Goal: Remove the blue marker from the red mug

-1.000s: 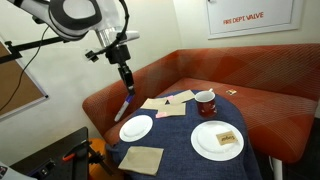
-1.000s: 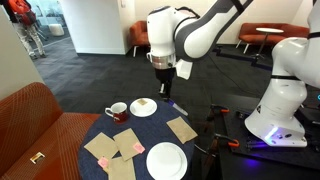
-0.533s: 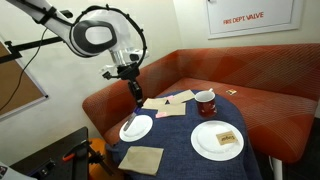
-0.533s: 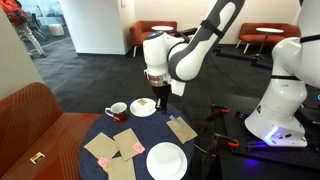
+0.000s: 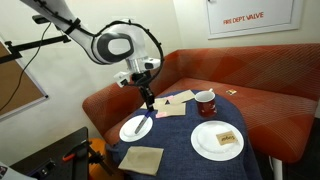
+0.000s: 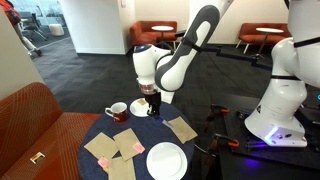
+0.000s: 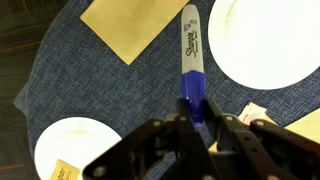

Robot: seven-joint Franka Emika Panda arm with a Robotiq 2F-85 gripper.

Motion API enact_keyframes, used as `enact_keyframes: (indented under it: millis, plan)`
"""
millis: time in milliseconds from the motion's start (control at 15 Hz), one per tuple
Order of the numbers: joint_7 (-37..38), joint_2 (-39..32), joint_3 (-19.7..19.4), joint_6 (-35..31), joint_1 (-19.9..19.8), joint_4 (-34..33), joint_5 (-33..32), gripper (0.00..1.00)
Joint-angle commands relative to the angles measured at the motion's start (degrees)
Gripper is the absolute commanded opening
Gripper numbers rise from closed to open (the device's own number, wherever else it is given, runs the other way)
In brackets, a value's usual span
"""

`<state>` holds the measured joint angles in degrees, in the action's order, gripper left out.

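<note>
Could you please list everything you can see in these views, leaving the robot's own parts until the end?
table: one, round, dark blue cloth, in front of the sofa
sofa: one, red, curving behind the table
mug: one, dark red, on the table on the sofa side
plates: two, white, on the table; one bare, one bearing a sugar packet
sugar packet: one, light brown, on a plate
napkins: at least three, tan; one at the table edge, others beside the mug
pink papers: two, among the napkins
marker: one, blue, held above the table near the bare plate
arm: one, white
gripper: one, black, shut on the marker
</note>
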<state>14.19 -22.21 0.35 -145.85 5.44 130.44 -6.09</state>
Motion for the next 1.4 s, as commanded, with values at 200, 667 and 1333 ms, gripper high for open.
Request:
enact_keyframes:
  millis: [200, 667, 1333]
  plan:
    - [4.1, -7.4, -3.9, -0.2, 2.9, -7.3, -1.5, 0.05]
    - [5.9, -14.2, -5.4, -0.4, 4.9, -12.0, -0.8, 0.05]
    - [5.7, -10.1, -5.7, -0.3, 5.1, -10.0, -0.1, 0.98]
